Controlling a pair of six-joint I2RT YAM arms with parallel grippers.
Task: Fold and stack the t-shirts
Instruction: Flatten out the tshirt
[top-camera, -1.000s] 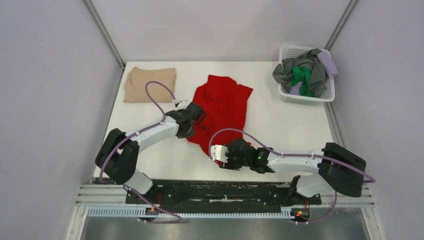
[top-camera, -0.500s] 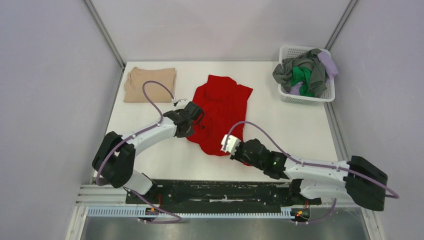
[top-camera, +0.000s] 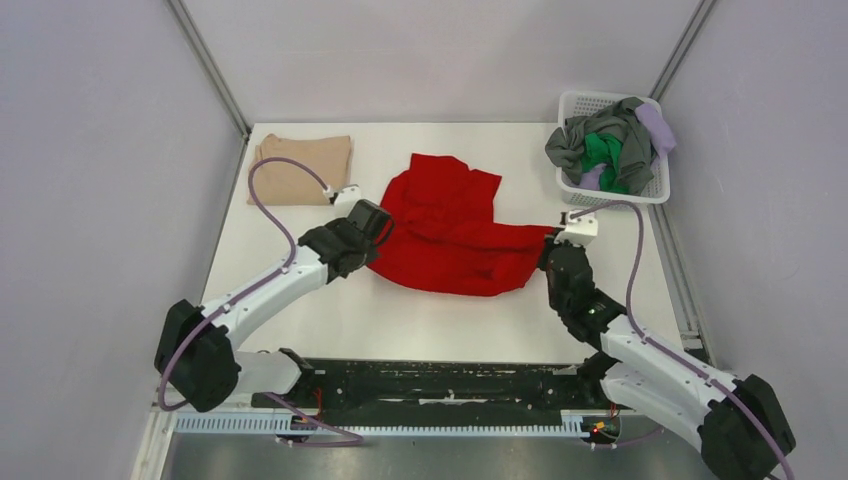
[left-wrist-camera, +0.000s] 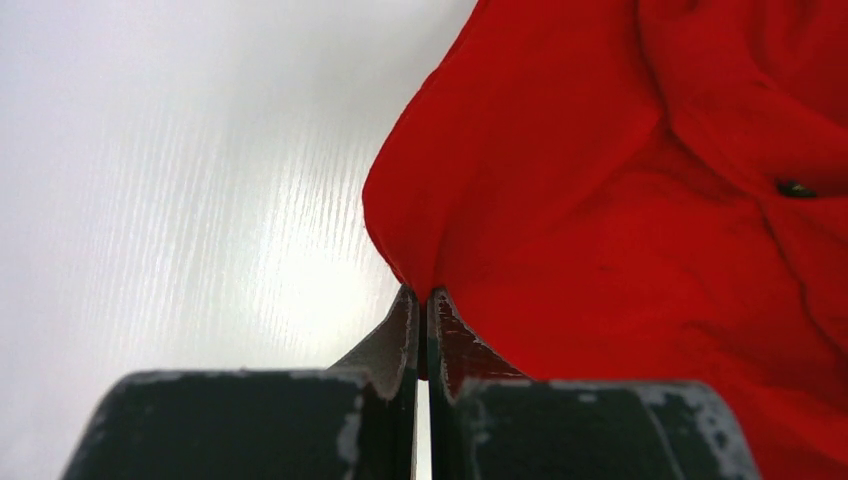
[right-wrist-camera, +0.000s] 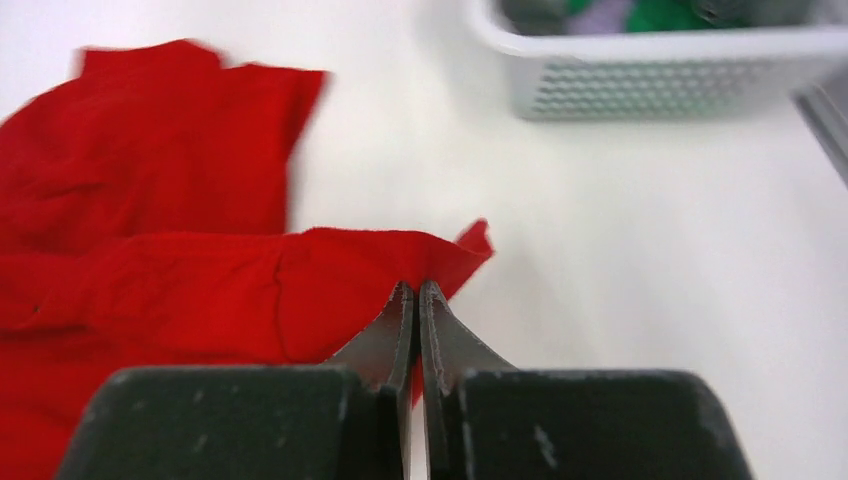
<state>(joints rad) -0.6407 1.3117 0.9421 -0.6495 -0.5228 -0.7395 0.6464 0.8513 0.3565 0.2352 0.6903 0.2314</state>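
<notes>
The red t-shirt lies crumpled and stretched sideways across the table's middle. My left gripper is shut on its left edge, seen in the left wrist view pinching a fold of the red cloth. My right gripper is shut on the shirt's right corner, seen in the right wrist view with the red cloth pulled taut. A folded beige t-shirt lies at the back left. Grey, green and lavender shirts are piled in the basket.
The white mesh basket stands at the back right corner, also in the right wrist view, just beyond my right gripper. Grey walls close in on both sides. My left arm's purple cable loops over the beige shirt.
My right gripper has swung from the shirt's near edge far to the right, dragging the red cloth out sideways. My left gripper has shifted slightly left and back, holding the other edge.
</notes>
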